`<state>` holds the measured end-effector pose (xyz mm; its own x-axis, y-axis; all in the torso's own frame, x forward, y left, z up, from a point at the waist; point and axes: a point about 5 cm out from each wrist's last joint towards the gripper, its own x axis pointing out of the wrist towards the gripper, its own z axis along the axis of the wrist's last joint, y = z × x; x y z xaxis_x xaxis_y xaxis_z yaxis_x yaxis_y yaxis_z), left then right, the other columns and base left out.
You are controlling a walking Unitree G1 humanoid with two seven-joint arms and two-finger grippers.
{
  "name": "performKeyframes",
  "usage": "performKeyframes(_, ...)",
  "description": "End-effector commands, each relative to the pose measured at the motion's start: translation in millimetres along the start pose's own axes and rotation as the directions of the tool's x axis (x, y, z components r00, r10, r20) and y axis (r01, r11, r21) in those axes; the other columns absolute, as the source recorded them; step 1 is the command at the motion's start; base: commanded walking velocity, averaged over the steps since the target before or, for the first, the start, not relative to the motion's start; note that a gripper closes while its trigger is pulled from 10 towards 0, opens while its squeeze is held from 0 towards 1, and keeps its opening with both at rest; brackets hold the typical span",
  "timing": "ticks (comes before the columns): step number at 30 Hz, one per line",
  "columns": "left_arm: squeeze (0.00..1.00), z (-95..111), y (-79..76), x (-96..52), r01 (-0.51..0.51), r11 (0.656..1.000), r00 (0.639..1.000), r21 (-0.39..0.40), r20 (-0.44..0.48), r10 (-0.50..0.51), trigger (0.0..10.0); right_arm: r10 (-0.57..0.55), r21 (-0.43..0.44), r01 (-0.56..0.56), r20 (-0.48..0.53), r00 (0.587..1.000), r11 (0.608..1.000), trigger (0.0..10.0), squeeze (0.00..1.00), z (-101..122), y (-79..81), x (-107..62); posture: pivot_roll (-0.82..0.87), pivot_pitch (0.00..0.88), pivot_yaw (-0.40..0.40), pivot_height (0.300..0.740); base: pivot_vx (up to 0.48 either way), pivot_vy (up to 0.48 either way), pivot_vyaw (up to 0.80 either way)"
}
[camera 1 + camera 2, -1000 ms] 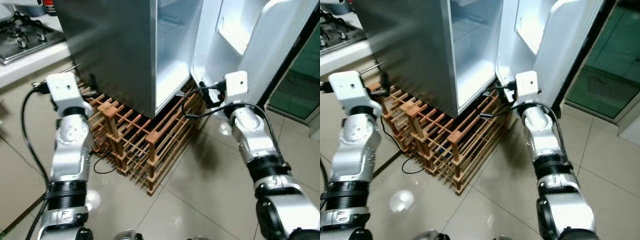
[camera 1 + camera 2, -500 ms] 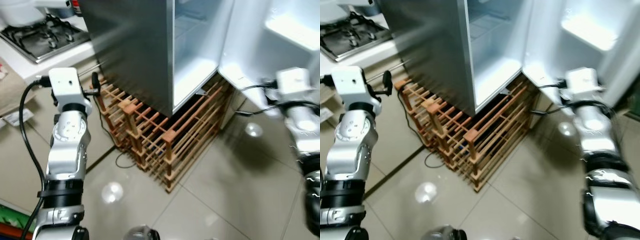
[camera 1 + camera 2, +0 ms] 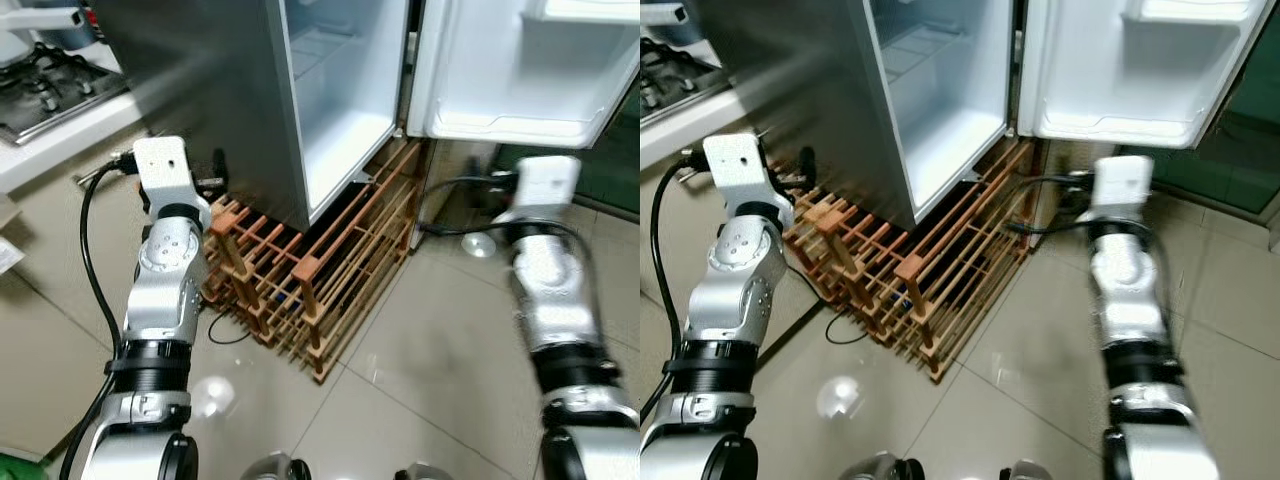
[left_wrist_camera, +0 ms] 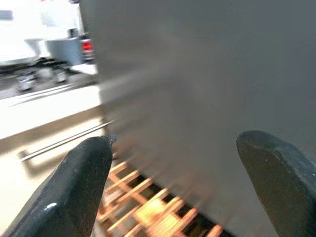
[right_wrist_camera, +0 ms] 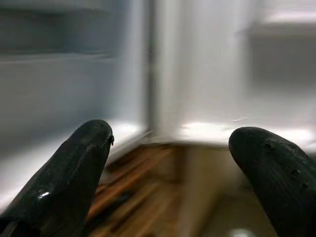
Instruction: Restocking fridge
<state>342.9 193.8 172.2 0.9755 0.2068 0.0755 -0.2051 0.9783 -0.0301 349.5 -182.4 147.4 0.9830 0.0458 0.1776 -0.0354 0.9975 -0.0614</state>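
The fridge (image 3: 200, 90) has a silver side and stands with its door (image 3: 520, 70) swung open to the right. Its white inside (image 3: 340, 110) has bare shelves, and the door's bin holds nothing. My left gripper (image 4: 173, 182) is open with nothing in it, close to the silver side, low down. My right gripper (image 5: 173, 173) is open and holds nothing; it points at the fridge's lower corner, below the open door. In the eye views the left wrist (image 3: 160, 165) is by the fridge's left side and the right wrist (image 3: 545, 185) is under the door.
A wooden bottle rack (image 3: 320, 270) sits on the floor under and in front of the fridge, between my arms. A black cable (image 3: 225, 335) lies beside it. A counter with a gas hob (image 3: 40, 85) is at the far left. Green glass (image 3: 1240, 150) stands at the right.
The whole view has swung, so the camera moved; the door now faces me more squarely. My right wrist, earlier by the door's lower edge, is now below and clear of it.
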Motion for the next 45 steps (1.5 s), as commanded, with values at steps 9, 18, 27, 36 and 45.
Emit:
performKeyframes(9, 0.0, -13, 45.4, -29.4, -0.161, 0.984, 0.987, 0.071, 0.039, 0.159, 10.0, 0.169, 0.129, -0.161, -0.059, 0.984, 0.979, 10.0, 0.0, -14, 43.3, -12.4, 0.01, 0.0, 0.019, 0.74, 0.0, 0.304, 0.53)
performKeyframes(18, 0.0, -23, 14.2, -14.1, -0.056, 0.996, 0.997, 0.066, -0.044, 0.059, 10.0, 0.154, 0.086, -0.151, -0.031, 0.988, 0.985, 10.0, 0.0, -2, 28.5, 3.4, 0.02, 0.0, -0.006, 0.74, 0.0, 0.049, 0.5)
performKeyframes(27, 0.0, -32, -9.9, -33.7, 0.023, 1.0, 0.998, -0.017, -0.051, -0.024, 10.0, 0.139, 0.04, -0.137, -0.065, 0.988, 0.99, 10.0, 0.0, -11, 18.8, -2.9, 0.0, 0.0, -0.039, 0.74, 0.0, 0.0, 0.5)
performKeyframes(36, 0.0, -24, -20.9, -28.0, 0.031, 0.999, 0.999, -0.008, -0.011, -0.031, 10.0, 0.171, 0.055, -0.168, -0.046, 0.984, 0.984, 10.0, 0.0, -7, 31.6, -1.9, -0.03, 0.0, -0.024, 0.74, 0.0, 0.0, 0.48)
performKeyframes(45, 0.0, -24, -8.3, -22.5, -0.064, 0.998, 0.998, 0.001, -0.02, 0.064, 10.0, 0.143, 0.058, -0.14, -0.038, 0.989, 0.988, 10.0, 0.0, -6, 34.4, -4.1, -0.03, 0.0, -0.022, 0.74, 0.0, -0.373, 0.48)
